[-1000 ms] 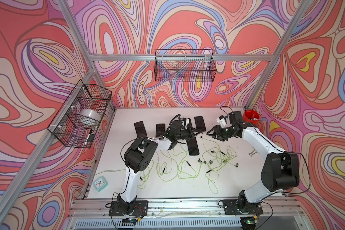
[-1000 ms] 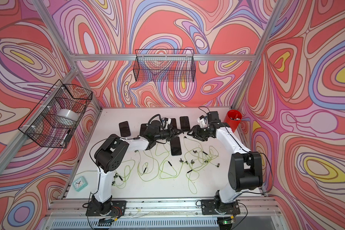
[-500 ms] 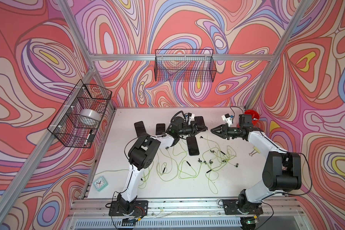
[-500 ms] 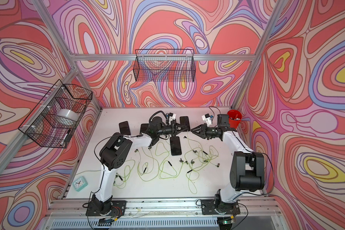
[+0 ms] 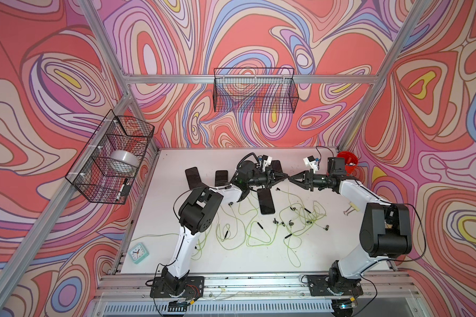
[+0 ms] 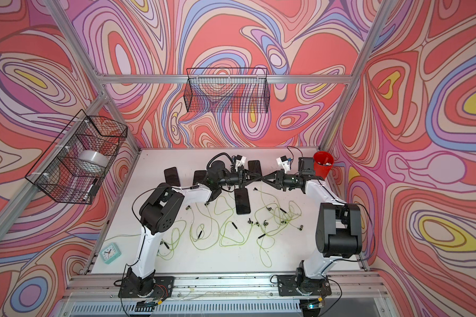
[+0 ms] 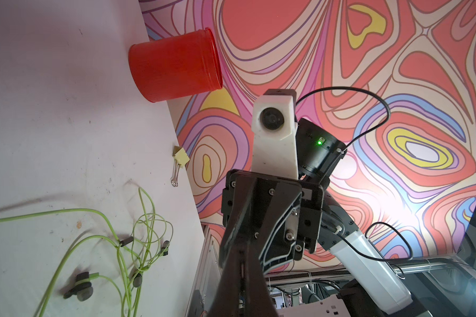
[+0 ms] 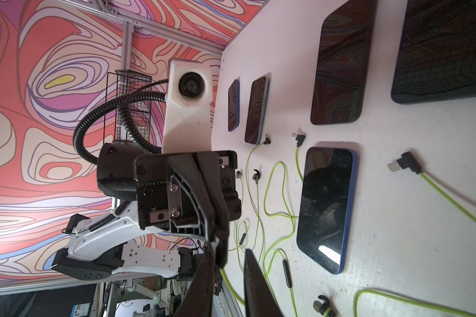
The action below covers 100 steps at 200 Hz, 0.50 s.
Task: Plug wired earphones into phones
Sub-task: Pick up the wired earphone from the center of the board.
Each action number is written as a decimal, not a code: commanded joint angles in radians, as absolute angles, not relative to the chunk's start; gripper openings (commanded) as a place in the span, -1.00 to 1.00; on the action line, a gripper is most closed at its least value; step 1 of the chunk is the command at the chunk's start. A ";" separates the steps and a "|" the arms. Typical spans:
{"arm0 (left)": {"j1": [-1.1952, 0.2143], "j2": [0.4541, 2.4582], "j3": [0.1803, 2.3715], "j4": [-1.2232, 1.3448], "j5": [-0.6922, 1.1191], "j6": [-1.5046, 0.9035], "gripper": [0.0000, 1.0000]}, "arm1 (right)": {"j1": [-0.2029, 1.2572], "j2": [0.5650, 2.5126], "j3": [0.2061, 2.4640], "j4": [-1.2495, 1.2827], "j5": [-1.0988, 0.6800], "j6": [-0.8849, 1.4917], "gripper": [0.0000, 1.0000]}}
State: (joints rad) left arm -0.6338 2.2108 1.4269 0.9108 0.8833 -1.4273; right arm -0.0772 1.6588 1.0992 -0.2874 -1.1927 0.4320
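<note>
Several black phones (image 8: pixel 326 208) lie on the white table (image 5: pixel 176 219); both top views show one at the middle (image 5: pixel 265 201) (image 6: pixel 243 201) and others at the back left (image 5: pixel 195 177). Yellow-green wired earphones (image 5: pixel 254 233) (image 6: pixel 231 236) sprawl in front of them, with loose plugs (image 8: pixel 403 163) by the phones. My left gripper (image 5: pixel 286 177) (image 7: pixel 242 263) hangs level above the table, shut on a yellow-green cable (image 8: pixel 232 285) that dangles from its tip. My right gripper (image 5: pixel 291 178) (image 8: pixel 228 251) faces it tip to tip. Its jaws are narrowly open around the left gripper's tip and the cable.
A red cup (image 5: pixel 348 162) stands at the back right corner and a yellow binder clip (image 5: pixel 352 210) lies at the right edge. A mint alarm clock (image 5: pixel 138 252) sits at the front left. Wire baskets hang on the left wall (image 5: pixel 113 156) and back wall (image 5: pixel 254 93).
The left gripper rose from among the phones and swung right to lie level. The right gripper rose a little, turned to face it and narrowed its jaws; their tips now meet.
</note>
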 commanded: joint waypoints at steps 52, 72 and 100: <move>-0.649 2.238 1.463 0.951 0.895 -1.428 -1.00 | -0.074 1.678 1.097 -0.222 -1.224 0.478 -0.76; -0.650 2.241 1.465 0.951 0.891 -1.429 -1.00 | -0.069 1.681 1.090 -0.207 -1.225 0.491 -0.81; -0.650 2.241 1.460 0.956 0.882 -1.427 -1.00 | -0.067 1.682 1.088 -0.202 -1.226 0.493 -0.92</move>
